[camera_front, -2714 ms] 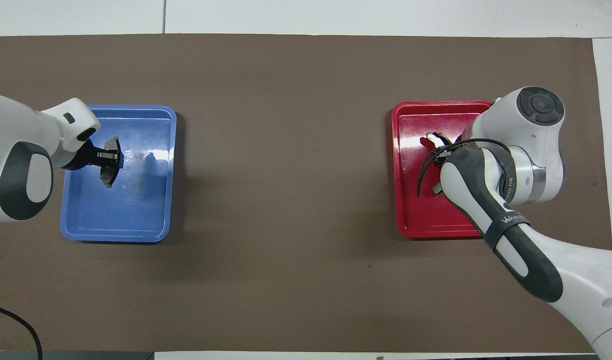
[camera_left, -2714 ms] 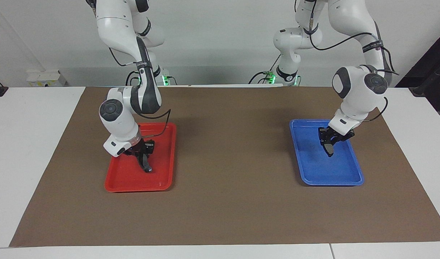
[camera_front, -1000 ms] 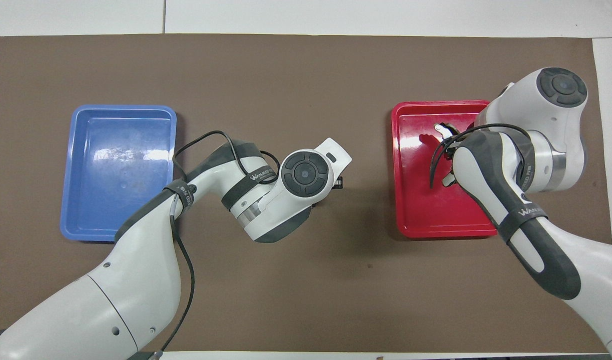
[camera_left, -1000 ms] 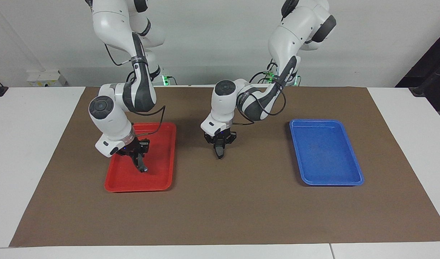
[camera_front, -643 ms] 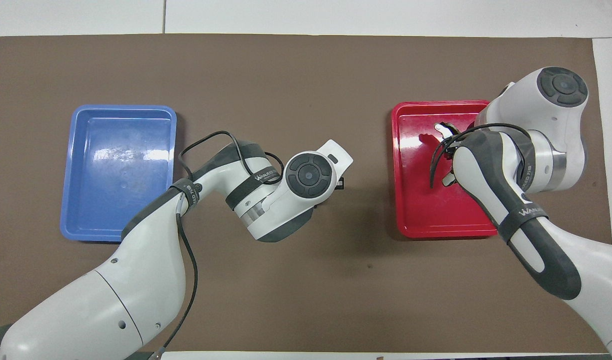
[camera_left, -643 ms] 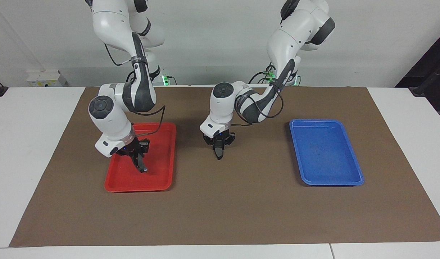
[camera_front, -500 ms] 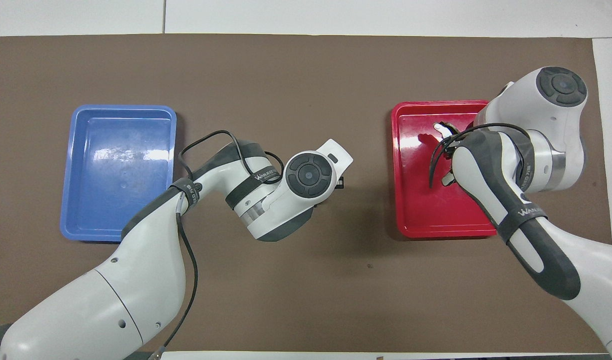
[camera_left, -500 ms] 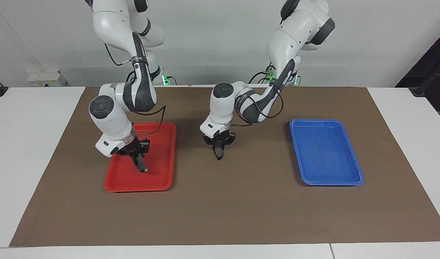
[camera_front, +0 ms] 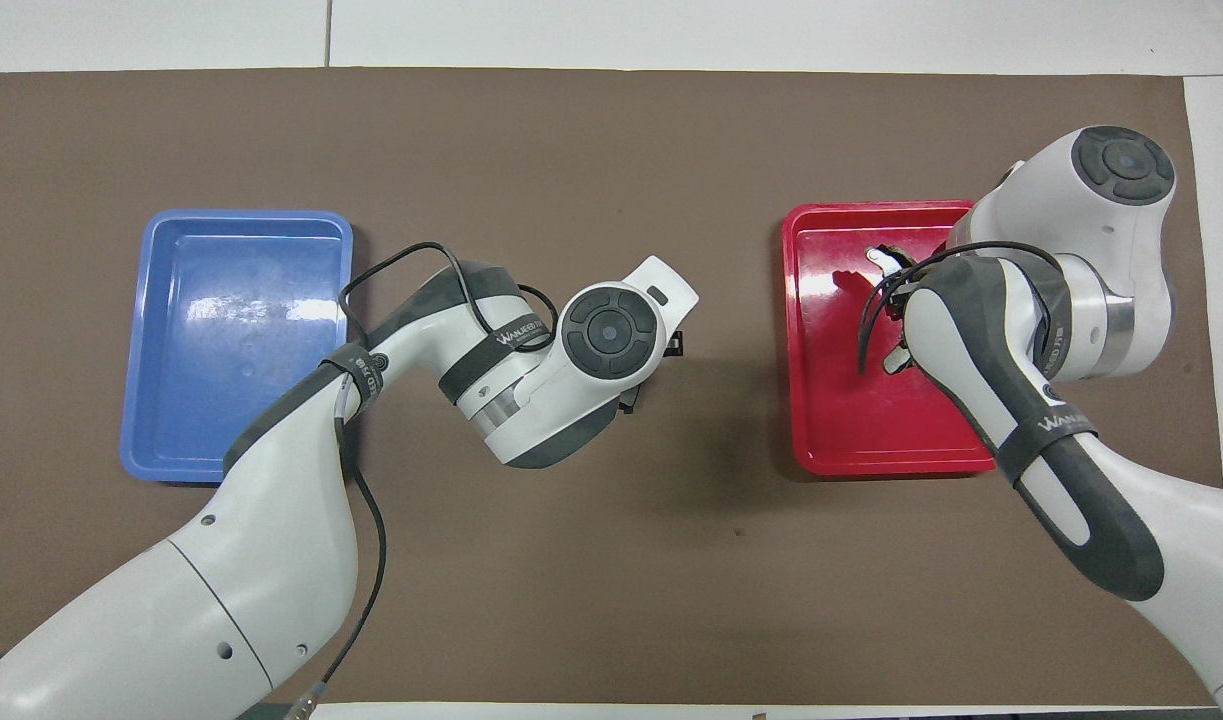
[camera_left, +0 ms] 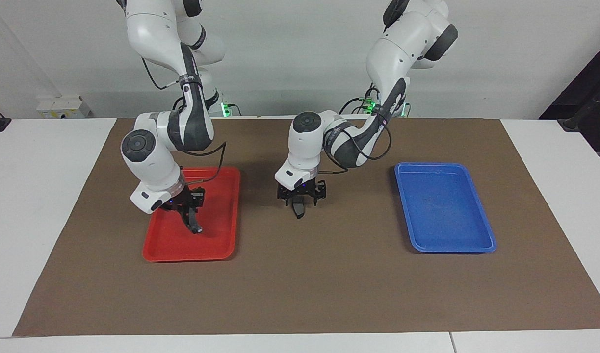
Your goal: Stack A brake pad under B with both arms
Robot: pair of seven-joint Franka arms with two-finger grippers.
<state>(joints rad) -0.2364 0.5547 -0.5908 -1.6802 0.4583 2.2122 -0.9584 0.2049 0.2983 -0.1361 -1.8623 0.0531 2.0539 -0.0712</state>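
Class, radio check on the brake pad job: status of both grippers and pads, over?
Left gripper open over mat centre, A brake pad just below it. Right gripper shut on B above red tray. Nothing between them.

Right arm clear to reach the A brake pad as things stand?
Probably not yet. The left claw hangs open right over the A brake pad on the brown mat, blocking the way down. The right claw, shut on B, is over the red tray.

A brake pad point(camera_left: 298, 210) overhead: arm-hidden
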